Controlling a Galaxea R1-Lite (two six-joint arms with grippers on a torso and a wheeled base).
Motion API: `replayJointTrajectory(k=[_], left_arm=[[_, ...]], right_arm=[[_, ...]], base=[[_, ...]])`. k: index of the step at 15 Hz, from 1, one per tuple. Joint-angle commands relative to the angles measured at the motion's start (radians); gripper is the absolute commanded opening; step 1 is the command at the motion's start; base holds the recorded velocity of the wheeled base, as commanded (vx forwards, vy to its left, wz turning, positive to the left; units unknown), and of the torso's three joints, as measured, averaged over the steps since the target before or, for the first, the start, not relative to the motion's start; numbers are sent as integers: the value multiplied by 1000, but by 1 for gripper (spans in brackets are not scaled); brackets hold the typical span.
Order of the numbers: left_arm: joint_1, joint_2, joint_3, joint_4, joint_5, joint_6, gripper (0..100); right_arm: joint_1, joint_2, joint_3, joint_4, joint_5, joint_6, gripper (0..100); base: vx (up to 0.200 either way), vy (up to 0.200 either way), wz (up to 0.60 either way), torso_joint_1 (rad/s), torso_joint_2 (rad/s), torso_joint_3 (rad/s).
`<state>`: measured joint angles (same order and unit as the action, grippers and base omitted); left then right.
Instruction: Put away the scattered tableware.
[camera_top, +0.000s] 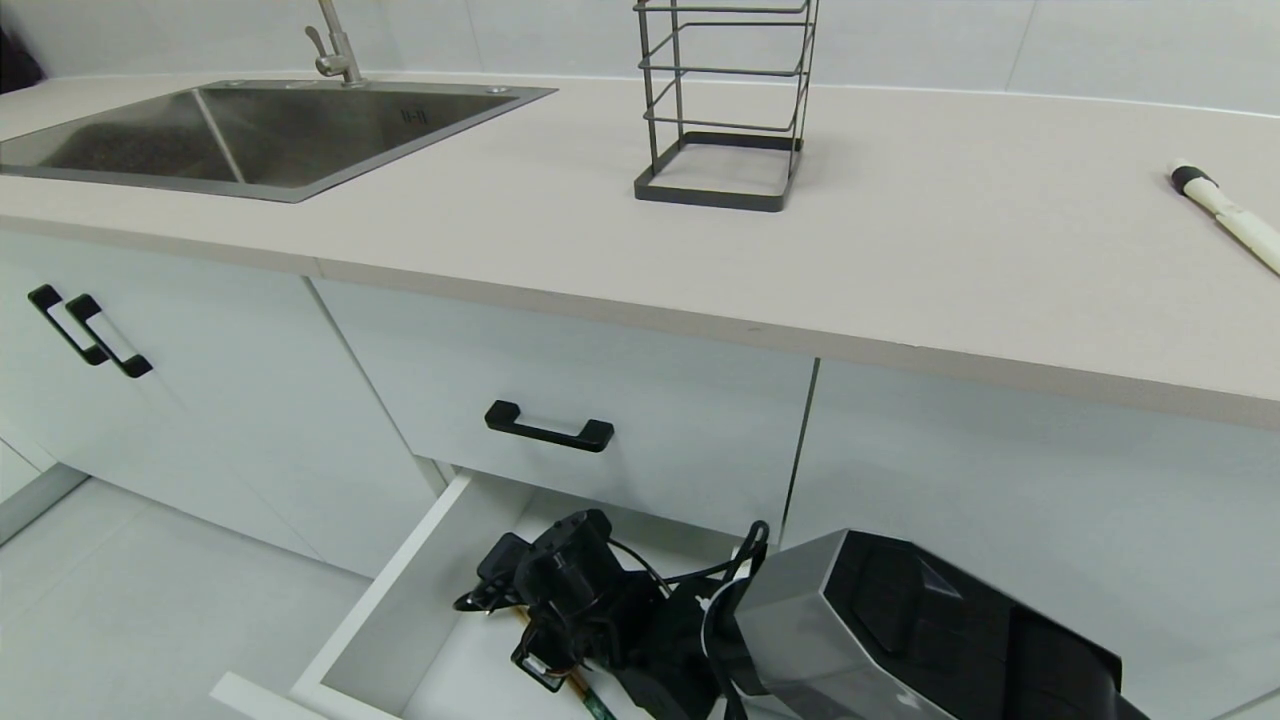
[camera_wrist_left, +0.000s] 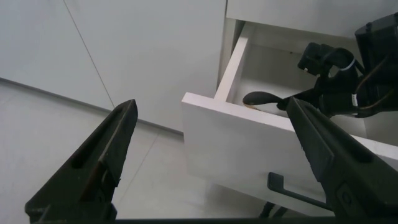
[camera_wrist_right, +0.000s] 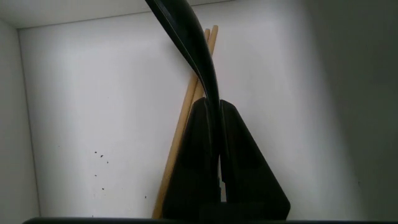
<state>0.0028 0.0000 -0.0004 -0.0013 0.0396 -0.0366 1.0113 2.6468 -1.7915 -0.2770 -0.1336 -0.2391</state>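
Observation:
The white drawer (camera_top: 400, 610) below the counter stands pulled out. My right gripper (camera_top: 545, 650) is down inside it, shut on the handle of a black spoon (camera_wrist_right: 186, 37). Wooden chopsticks (camera_wrist_right: 186, 118) lie on the drawer floor (camera_wrist_right: 93, 124) under the spoon. From the left wrist view the spoon's head (camera_wrist_left: 261, 98) shows over the drawer front (camera_wrist_left: 236, 124), with the right gripper (camera_wrist_left: 305, 99) behind it. My left gripper (camera_wrist_left: 211, 155) hangs open outside the drawer, well above the floor, holding nothing. A cream-handled utensil (camera_top: 1225, 210) lies on the counter at the far right.
A steel sink (camera_top: 250, 130) is set into the counter at the back left. A dark wire rack (camera_top: 725, 110) stands mid-counter. Above the open drawer is a shut drawer with a black handle (camera_top: 548, 428). Cabinet doors with black handles (camera_top: 90, 330) are on the left.

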Motion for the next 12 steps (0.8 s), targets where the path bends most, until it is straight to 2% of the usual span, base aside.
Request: replayJointTrajectory(k=[1,10,11,12], left_arm=[[0,0,0,0,0,0,100],[0,0,-1,0,0,0,100],[0,0,-1,0,0,0,100],[0,0,-1,0,0,0,100]], right_arm=[[0,10,-3,1,0,0,0],[1,22,-3,7,19,-6,0],[1,24,-3,7,19,-8,100],[1,27,-17,4,19,-8,100]], base=[[0,0,0,0,0,0],[0,0,0,0,0,0],[0,0,0,0,0,0],[0,0,0,0,0,0]])
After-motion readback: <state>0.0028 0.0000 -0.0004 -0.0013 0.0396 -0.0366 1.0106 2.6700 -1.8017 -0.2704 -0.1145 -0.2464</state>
